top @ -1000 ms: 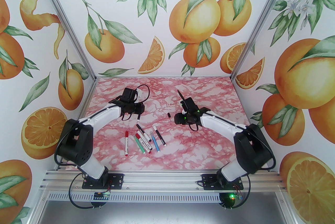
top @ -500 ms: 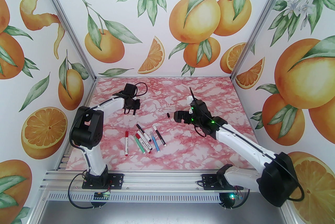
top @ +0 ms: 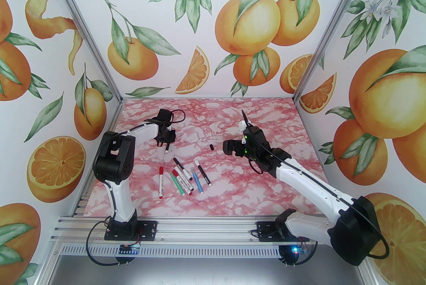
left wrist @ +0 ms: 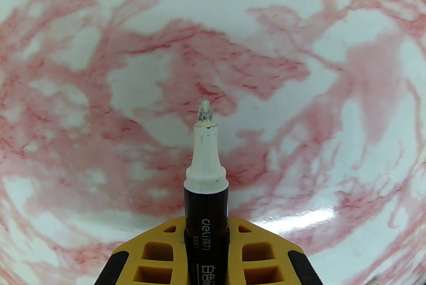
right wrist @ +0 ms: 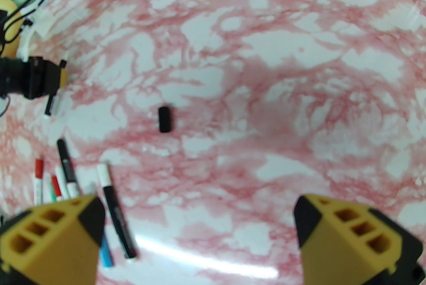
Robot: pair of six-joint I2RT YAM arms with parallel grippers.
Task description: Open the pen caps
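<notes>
Marbled table (left wrist: 100, 44); pen (left wrist: 205, 173) rear apparently inside left gripper (left wrist: 206, 227)

Lab test booth: 2 rail-bolted robot arms (top: 121, 203), orange-print walls (top: 199, 27), aluminium frame (top: 86, 30).

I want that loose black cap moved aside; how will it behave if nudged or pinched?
The black cap lies on its side, a short smooth cylinder, so a sideways nudge would probably roll it across the glossy table. It looks stiff and likely light, so it could slip from a pinch.
</notes>
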